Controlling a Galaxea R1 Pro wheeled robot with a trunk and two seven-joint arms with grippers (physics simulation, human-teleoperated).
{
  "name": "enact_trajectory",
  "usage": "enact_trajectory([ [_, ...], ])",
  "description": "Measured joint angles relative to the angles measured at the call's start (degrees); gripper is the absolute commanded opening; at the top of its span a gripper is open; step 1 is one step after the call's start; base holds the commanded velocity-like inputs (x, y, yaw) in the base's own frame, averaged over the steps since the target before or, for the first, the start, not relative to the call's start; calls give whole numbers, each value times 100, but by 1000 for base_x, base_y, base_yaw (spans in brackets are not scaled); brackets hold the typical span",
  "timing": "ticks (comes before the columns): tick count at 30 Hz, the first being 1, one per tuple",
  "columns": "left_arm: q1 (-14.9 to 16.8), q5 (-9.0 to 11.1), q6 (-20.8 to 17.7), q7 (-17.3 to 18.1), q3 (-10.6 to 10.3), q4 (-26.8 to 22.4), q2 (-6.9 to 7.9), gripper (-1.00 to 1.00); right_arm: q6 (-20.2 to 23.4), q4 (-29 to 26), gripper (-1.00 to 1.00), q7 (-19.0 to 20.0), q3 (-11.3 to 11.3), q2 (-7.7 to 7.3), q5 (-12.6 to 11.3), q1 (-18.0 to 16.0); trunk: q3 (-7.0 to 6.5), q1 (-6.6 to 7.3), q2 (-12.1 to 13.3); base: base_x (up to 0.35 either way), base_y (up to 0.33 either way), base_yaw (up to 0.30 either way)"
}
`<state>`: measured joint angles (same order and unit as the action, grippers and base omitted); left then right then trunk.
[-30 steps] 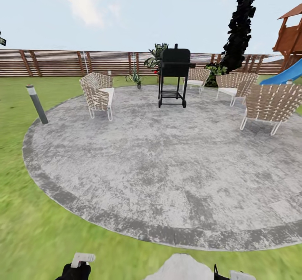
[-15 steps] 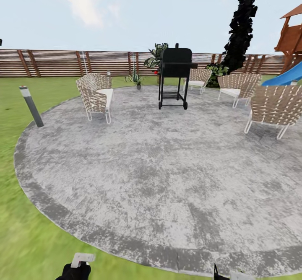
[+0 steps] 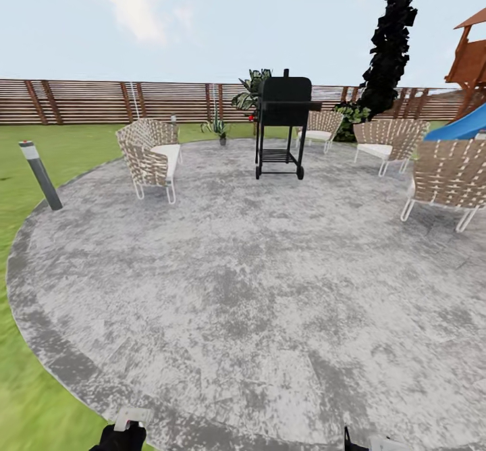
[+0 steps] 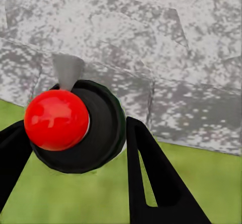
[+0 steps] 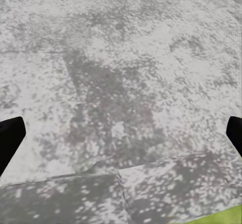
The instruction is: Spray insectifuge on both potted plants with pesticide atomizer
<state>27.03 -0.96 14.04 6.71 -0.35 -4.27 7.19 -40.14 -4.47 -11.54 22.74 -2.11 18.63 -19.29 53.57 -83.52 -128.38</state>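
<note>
Nearer now to the round paving, left pincer pinching the pesticide atomizer, right pincer spread.

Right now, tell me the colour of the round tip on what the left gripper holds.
Bright red, on the atomizer with its black end, between the left gripper fingers; clearest in the left wrist view.

The pesticide atomizer, seen end-on as black and round, is held in the left hand above the garden, at its grey paving.
</note>
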Motion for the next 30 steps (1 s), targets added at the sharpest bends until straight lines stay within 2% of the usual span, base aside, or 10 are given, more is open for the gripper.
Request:
enact_trajectory([
  [30, 4, -6, 1, 4, -18, 1, -8, -100, -5, 0, 100, -1, 15, -6, -9, -4, 4, -13, 11, 340, 0, 0],
])
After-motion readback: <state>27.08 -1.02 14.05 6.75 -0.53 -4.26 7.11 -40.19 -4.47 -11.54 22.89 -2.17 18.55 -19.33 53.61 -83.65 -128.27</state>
